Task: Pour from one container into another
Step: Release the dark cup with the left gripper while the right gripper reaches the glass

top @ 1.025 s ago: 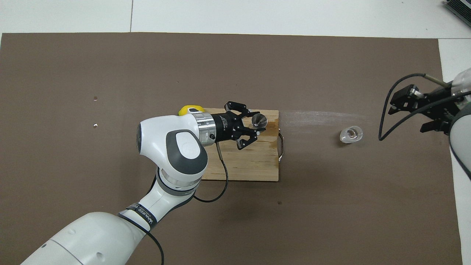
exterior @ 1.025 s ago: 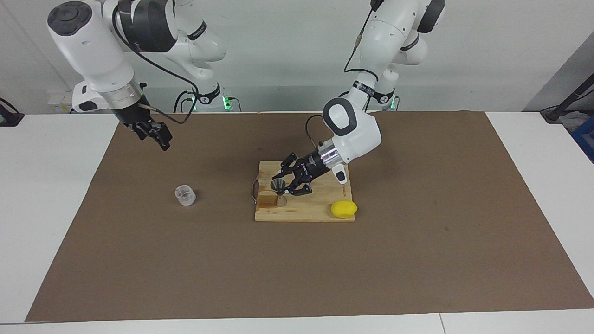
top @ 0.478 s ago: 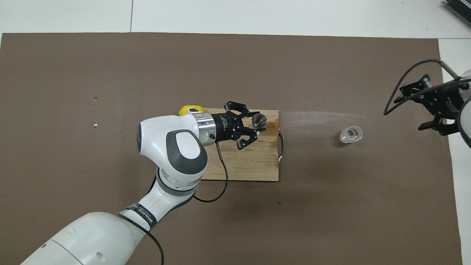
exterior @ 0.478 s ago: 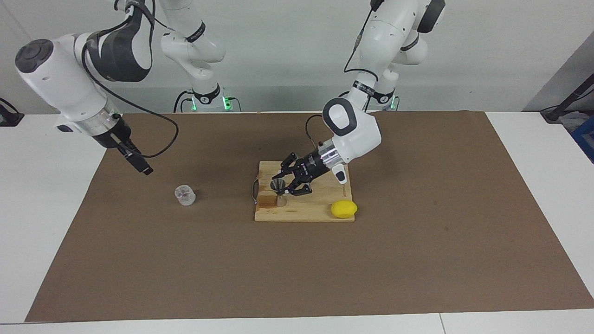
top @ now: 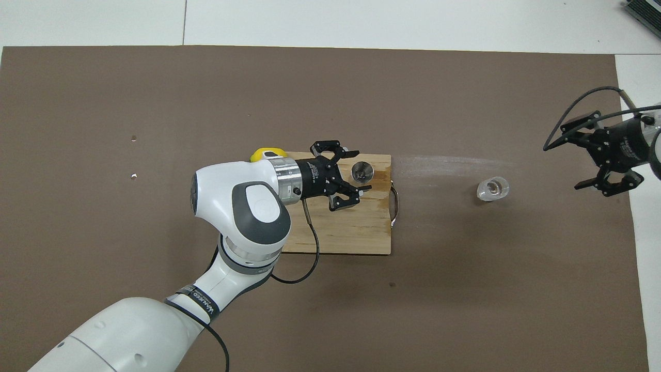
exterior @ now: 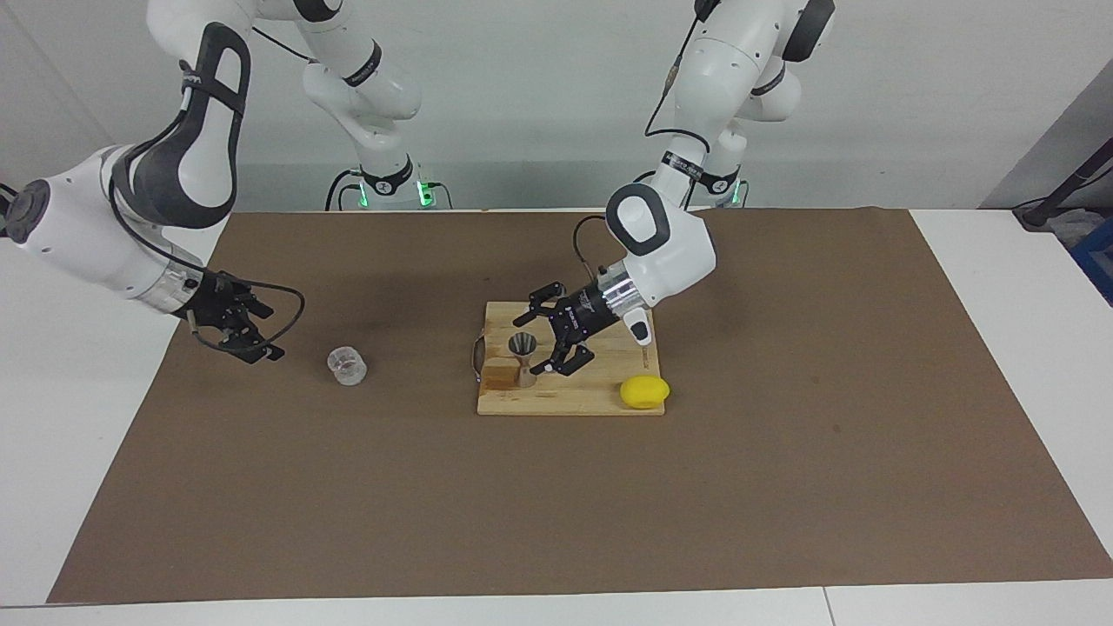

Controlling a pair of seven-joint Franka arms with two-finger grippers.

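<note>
Since the earlier frame: left gripper (exterior: 545, 339) has parted its fingers and released the jigger (exterior: 523, 356); right gripper (exterior: 246, 329) has swung down, still well above the height of the clear cup (exterior: 347, 365).

Left gripper: fingers spread wide to either side of the jigger, not gripping it. Jigger stands upright on the wooden cutting board (exterior: 600, 391), at the board's end toward the right arm, just beside a darker stain on the wood. Lemon (exterior: 644, 392) sits at the board's other end, on the corner farther from the robots.

Right gripper: fingers open, nothing held, well above the mat and near the cup but apart from it. Cup stands upright on the mat toward the right arm's end of the surface, well apart from the board.

Step in hand (judgement): receiving vessel placed; approach to the cup under way, pour not yet begun. Next move calls for closing the fingers around the cup's wall, lifting level, carrying over the jigger mouth, tilting slowly. Jigger's mouth is narrow, so spilling is a risk.

Surface: white, covered by a brown mat (exterior: 783, 452); faint pale streak on the mat between board and cup in the overhead view. Room: plain white wall past the arm bases.
</note>
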